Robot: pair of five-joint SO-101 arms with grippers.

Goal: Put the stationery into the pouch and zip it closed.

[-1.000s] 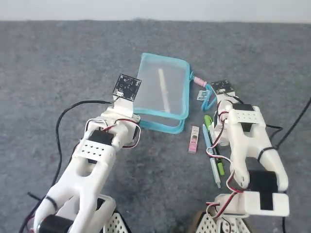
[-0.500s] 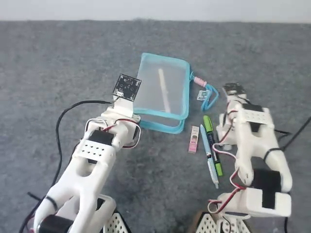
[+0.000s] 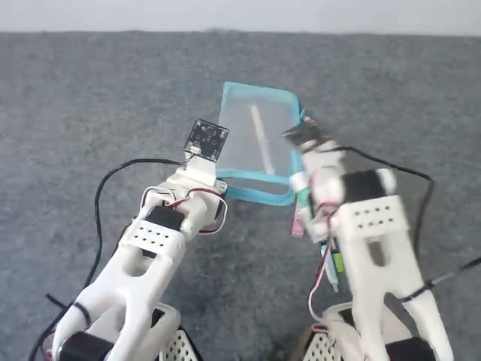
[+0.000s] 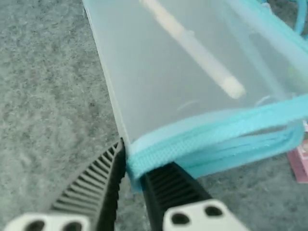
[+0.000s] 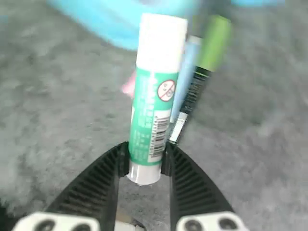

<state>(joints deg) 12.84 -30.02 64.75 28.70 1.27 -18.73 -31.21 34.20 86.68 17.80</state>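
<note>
**Pouch and stationery, with both grippers engaged.** We see the pouch (image 3: 255, 143) lying on the grey, felt-like tabletop (image 3: 90, 98). It is a rectangular sleeve of frosted, translucent plastic edged with woven teal zipper tape. A slim white stick (image 4: 192, 48) shows through its wall.

The left gripper (image 4: 134, 161) has its ribbed black jaws pinched on the teal tape at the pouch's near corner. The right gripper (image 5: 145, 149) carries a glue stick (image 5: 156, 91), a smooth cylinder with a green label and white ends. Its jaws are closed narrowly around the lower end, near the pouch's other near corner.

Beyond the glue stick lie a green marker (image 5: 211, 43), a pale blue pen (image 5: 185, 82) and a small pink block (image 4: 299, 163). In the high view the right arm (image 3: 372, 226) covers most of these and part of the pouch's right edge. How far the zip stands open is hard to make out.
</note>
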